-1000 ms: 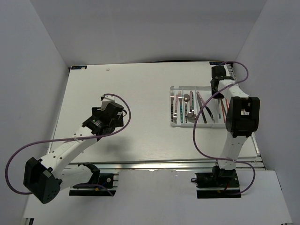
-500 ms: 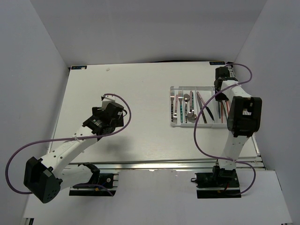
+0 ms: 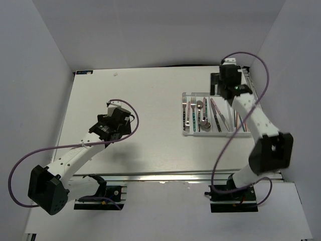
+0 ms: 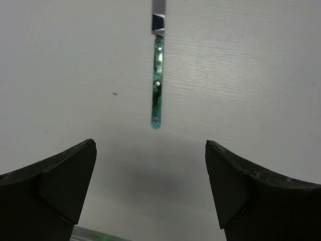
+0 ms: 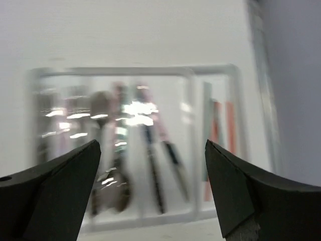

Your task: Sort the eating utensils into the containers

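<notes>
White worktop (image 3: 150, 100) boxed in by pale grey walls, both arms reaching over it from the near edge. From above only: the whole layout, with the white tray (image 3: 210, 134) on the right half, long side across, narrow compartments side by side and running near to far. Left to right in the tray: forks (image 3: 188, 114) with teal and pink handles, then spoons (image 3: 201, 114), then knives (image 3: 216, 116) lying slightly slanted, then red and green chopsticks (image 3: 241, 119) in the last narrow slot. All long axes along the compartments, near to far; heads and handles too small to sort out. From the right wrist: same tray (image 5: 213, 69), blurred, silver glints at left, dark and pink handles in the middle, red and green sticks in the right slot. Right hand (image 3: 223, 90) poised over the far end of the tray, fingers spread wide, nothing between them. Left hand (image 3: 113, 109) out over the left half of the worktop, well apart from the tray, fingers likewise wide apart and empty. From the left wrist only: one teal-handled utensil (image 4: 156, 85) lying loose on bare worktop, not made out from above. Long axis straight ahead of the left hand, rounded handle end toward it and just short of the gap between the fingers, flat silver part pointing away and cut off by the top edge.
</notes>
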